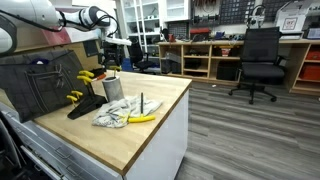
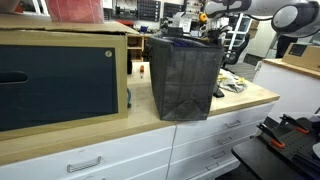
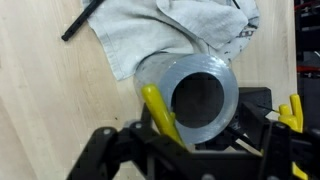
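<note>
Claw [image 3: 186, 152] spread wide; its two dark fingers [image 3: 100, 148] come up from the bottom edge of the wrist view, one on each side. It pinches nothing. Whether either finger touches anything, I cannot tell.

Metal cup [image 3: 203, 98] sits directly under the claw, open mouth up and dark inside, roughly in the gap between the fingers. A yellow handle [image 3: 160, 112] leans against the left of its rim.

In an exterior view the claw [image 1: 110, 70] hangs just above the cup [image 1: 113, 88]. The cup stands upright on the wooden tabletop [image 1: 150, 140], towards the far left part of it.

Grey cloth [image 3: 170, 30] lies crumpled beside the cup, touching it or very nearly. In an exterior view it spreads on the near side of the cup [image 1: 115, 116], and a curved yellow piece [image 1: 143, 118] lies along its right edge.

Black stick [image 3: 80, 20] lies on the bare wood, close to the cloth's edge.

Left of the cup is a dark mesh basket [image 1: 40, 85] with yellow-handled tools [image 1: 86, 75] by it.

Far right, well apart on the floor, is a black office chair [image 1: 262, 60].
</note>
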